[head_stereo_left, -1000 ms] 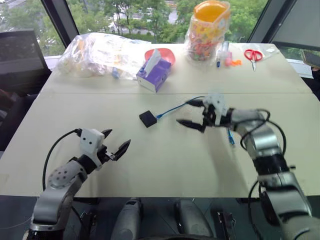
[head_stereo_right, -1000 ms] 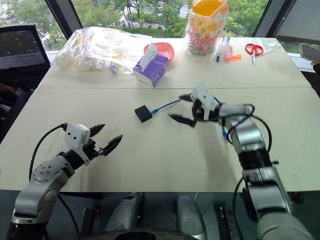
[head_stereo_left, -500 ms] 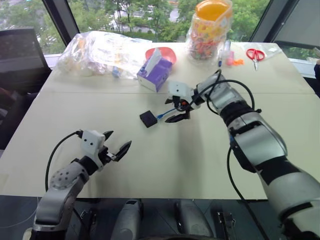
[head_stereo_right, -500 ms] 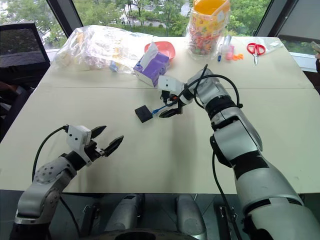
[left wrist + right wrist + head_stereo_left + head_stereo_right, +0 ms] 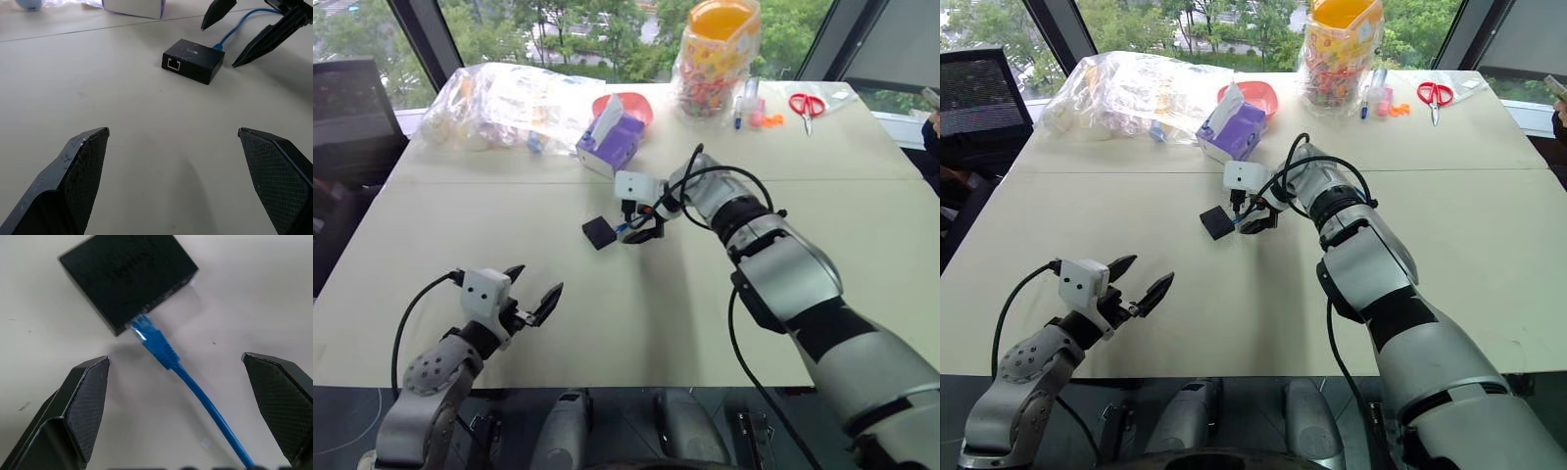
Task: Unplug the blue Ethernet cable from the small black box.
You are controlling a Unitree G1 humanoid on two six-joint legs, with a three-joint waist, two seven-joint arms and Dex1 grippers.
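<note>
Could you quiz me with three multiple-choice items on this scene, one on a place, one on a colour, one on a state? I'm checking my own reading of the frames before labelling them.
1. Where does the small black box lie?
A. on the table, in front of the purple tissue box
B. inside the red bowl
C. beside the scissors

2. What colour is the cable at the box?
A. black
B. blue
C. orange

3. How does the right claw stand?
A. shut on the box
B. shut on the cable
C. open, one finger on each side of the cable

Key: 1 A, both eye views show the box on bare table nearer the robot than the tissue box. 2 B, the right wrist view shows a bright blue cord plugged into the box. 3 C, both fingers stand well apart with the plug between them.
</note>
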